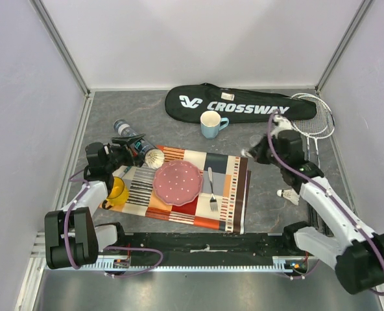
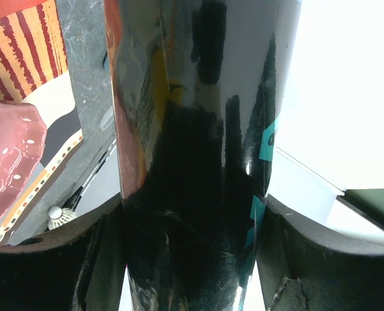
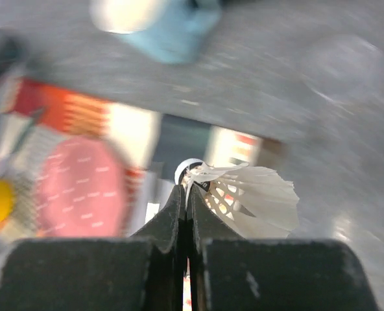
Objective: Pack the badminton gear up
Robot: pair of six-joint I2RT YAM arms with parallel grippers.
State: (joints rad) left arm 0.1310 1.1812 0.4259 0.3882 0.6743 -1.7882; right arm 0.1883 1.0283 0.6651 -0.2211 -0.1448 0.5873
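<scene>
Black fabric racket bag (image 1: 237,103) lettered "CROSSWAY" lies at the far side. Left gripper (image 1: 122,150) clamps the long dark glossy cylindrical tube (image 2: 192,129). Right gripper (image 3: 185,201), nearly closed, pinches 1 white feathered shuttlecock (image 3: 253,197).

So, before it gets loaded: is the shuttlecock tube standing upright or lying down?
Neither: held up in the air, tilted. From above, the tube runs above the table, pale end toward the pink plate, left gripper clamped around it.

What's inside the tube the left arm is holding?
The tube is gripped by the left gripper; its open mouth shows something white, probably a shuttlecock. Anything deeper is hidden by the dark wall.
</scene>
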